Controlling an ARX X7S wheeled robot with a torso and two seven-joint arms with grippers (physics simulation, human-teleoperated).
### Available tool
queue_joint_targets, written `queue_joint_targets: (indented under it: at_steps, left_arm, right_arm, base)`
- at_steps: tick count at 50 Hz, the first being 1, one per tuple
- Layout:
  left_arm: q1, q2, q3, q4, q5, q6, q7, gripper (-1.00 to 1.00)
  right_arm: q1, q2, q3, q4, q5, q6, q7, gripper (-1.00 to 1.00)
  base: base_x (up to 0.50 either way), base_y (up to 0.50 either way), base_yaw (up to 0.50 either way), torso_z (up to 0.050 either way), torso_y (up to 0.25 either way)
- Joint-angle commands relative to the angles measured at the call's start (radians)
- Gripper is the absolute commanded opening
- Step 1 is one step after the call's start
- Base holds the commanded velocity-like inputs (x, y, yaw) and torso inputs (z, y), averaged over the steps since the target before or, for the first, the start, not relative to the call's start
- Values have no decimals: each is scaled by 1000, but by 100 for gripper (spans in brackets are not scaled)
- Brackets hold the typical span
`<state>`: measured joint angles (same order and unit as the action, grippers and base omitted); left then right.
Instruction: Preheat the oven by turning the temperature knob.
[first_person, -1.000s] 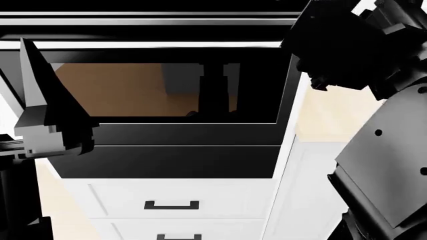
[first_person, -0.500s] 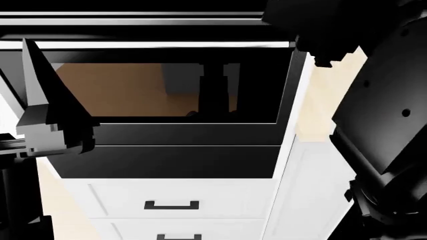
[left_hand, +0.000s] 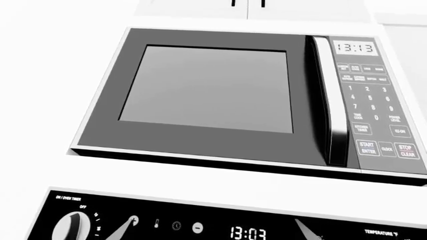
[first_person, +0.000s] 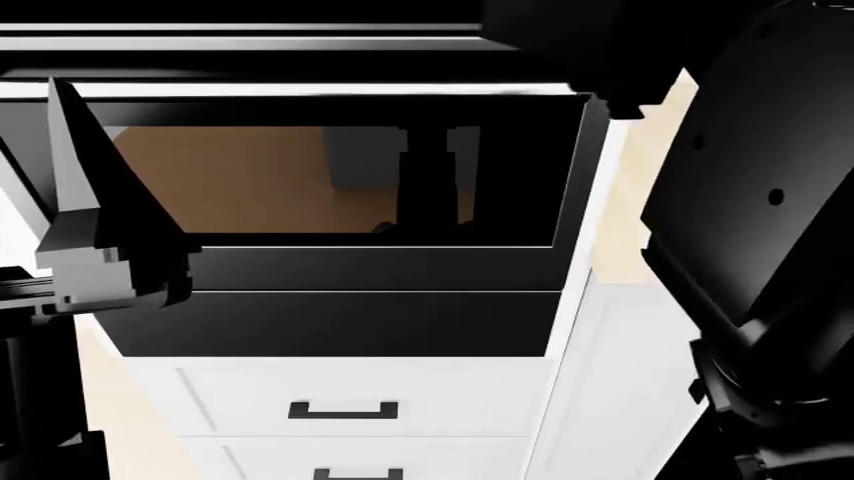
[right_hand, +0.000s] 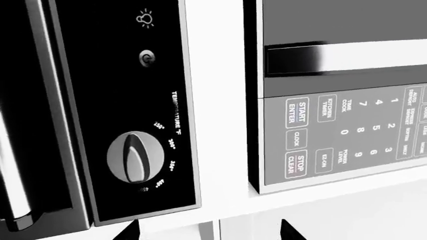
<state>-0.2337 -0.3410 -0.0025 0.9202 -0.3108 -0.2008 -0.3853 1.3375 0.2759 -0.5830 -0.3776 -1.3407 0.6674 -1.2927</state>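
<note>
The oven (first_person: 334, 270) fills the head view: dark glass window, silver bar handle (first_person: 307, 90), black panel below. Its temperature knob (right_hand: 135, 156) shows in the right wrist view on the black control strip (right_hand: 127, 65), under a "TEMPERATURE °F" label. My right gripper (right_hand: 210, 232) is open, short of the knob and off to one side, over white cabinet front. The left gripper (left_hand: 213, 235) is also open and empty, facing the strip's clock display (left_hand: 248, 233), with a timer knob (left_hand: 70, 227) to one side. In the head view the left gripper's fingers (first_person: 67, 160) point upward beside the window.
A grey microwave (left_hand: 213, 95) with a keypad (right_hand: 347, 130) sits right by the control strip. White drawers with black handles (first_person: 343, 410) lie below the oven. My bulky black right arm (first_person: 761, 200) covers the right side of the head view.
My right arm has swung left and up across the head view, now covering more of the oven's top right corner. The left gripper has stayed put.
</note>
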Motion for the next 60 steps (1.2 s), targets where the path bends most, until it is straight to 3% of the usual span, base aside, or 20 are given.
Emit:
queue_joint_targets:
  at_steps: [1,25,60]
  left_arm:
    - [0,-6,1,2,-4,1,-6,100]
    - [-2,-17,2,-3,-14,7,-16,100]
    - [-1,-32,2,-7,-26,14,-32,100]
  right_arm:
    - [11,-10,-22,27,10,-14,3,100]
    - [-13,-25,-4,152,131,-50,167,100]
    - [-22,-4,22,271,182,-41,231,100]
  base:
    - [0,0,0,11,0]
    - [0,0,0,11,0]
    - [0,0,0,11,0]
